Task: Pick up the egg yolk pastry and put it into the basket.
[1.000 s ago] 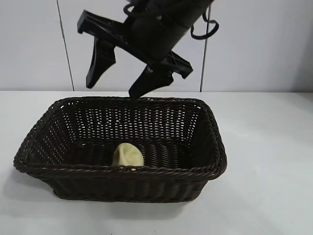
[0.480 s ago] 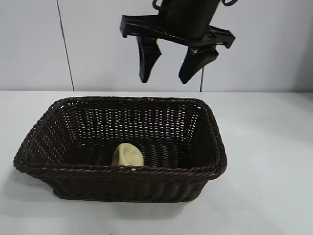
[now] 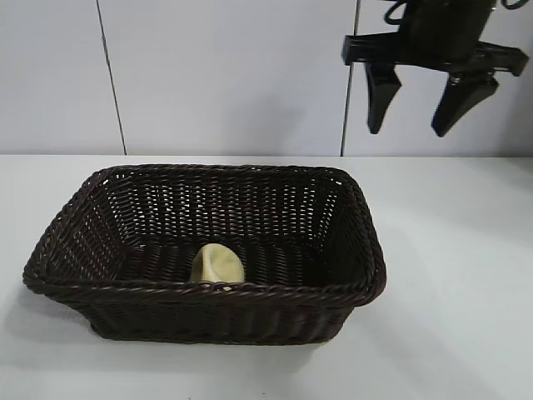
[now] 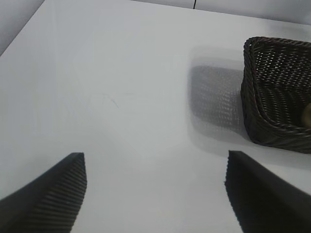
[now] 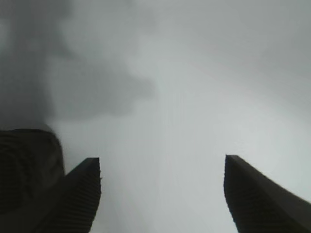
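Exterior view: egg yolk pastry [image 3: 218, 265] inside basket [image 3: 250, 293]; right hand [image 3: 420, 117] open, empty.

Lab-style robot test bench: bare white table [image 3: 466, 275], plain pale panelled wall [image 3: 225, 75], no furnishings.

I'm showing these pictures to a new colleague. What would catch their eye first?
The dark woven basket fills the middle of the white table, with the pale yellow egg yolk pastry lying on its floor near the front wall. Above and beyond the basket's right end hangs the right end effector, open and empty.
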`<control>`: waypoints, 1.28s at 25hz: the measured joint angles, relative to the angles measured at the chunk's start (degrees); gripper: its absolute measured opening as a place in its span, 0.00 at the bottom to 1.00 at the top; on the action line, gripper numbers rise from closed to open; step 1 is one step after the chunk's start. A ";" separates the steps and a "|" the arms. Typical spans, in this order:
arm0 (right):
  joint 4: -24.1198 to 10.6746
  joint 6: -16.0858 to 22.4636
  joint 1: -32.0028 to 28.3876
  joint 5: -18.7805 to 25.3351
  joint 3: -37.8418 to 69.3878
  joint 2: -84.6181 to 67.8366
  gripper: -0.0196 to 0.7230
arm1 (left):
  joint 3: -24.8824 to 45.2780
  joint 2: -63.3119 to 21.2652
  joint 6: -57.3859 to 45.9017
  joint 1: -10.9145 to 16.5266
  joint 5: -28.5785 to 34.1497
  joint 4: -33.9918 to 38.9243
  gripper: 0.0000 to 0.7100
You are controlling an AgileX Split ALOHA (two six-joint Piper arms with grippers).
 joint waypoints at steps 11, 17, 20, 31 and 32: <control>0.00 -2.26 -3.18 4.39 0.96 -0.62 0.72 | 0.00 0.00 0.00 0.00 0.00 0.00 0.80; 1.41 -4.32 -3.18 4.34 8.46 -7.15 0.72 | 0.00 0.00 0.00 0.00 0.00 0.00 0.80; 2.03 -4.67 -3.18 4.34 14.58 -12.66 0.72 | 0.00 0.00 0.00 0.00 0.00 0.00 0.80; 2.64 -7.41 -3.18 4.27 36.94 -37.26 0.72 | 0.00 0.00 0.00 0.00 0.00 0.00 0.80; 2.64 -7.78 -3.18 3.94 39.01 -39.80 0.72 | 0.00 0.00 0.00 0.00 0.00 0.00 0.80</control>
